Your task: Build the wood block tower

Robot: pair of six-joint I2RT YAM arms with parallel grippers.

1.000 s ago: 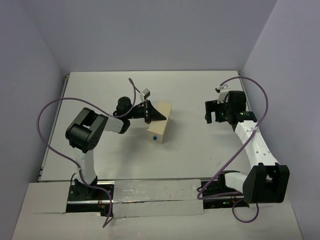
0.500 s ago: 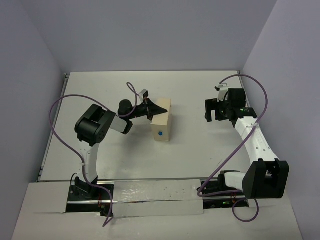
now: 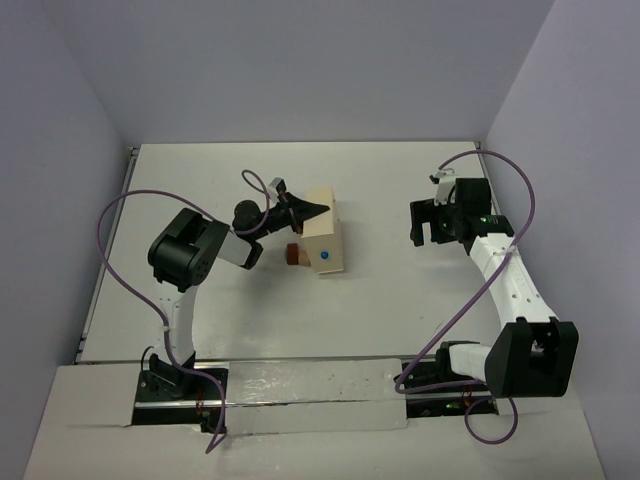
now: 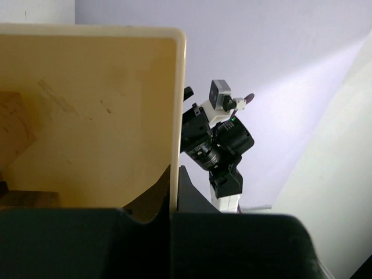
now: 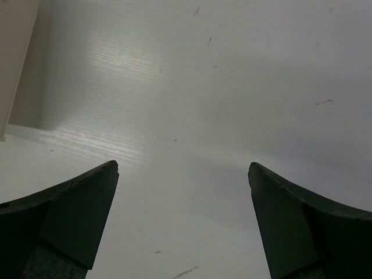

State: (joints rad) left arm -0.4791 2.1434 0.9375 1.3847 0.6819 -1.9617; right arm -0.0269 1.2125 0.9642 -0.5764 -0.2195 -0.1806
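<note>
My left gripper (image 3: 312,211) is shut on the thin wall of the pale wooden tray (image 3: 327,243) and holds it tipped on edge near the table's middle. A small orange-brown block (image 3: 293,254) lies on the table just left of the tray. In the left wrist view the tray wall (image 4: 173,116) runs between my closed jaws, and brown block shapes (image 4: 14,125) rest inside the tray at the left. The other blocks are hidden. My right gripper (image 3: 430,226) is open and empty over bare table (image 5: 183,174).
The tray's outer face carries a small blue dot (image 3: 326,256). The right arm's wrist (image 4: 218,139) shows beyond the tray in the left wrist view. A tray edge (image 5: 14,52) shows at the far left of the right wrist view. Purple cables loop beside both arms.
My left gripper has turned and carried the tray a little right and back. An orange-brown block now lies on the table left of the tray. The right arm has barely moved.
</note>
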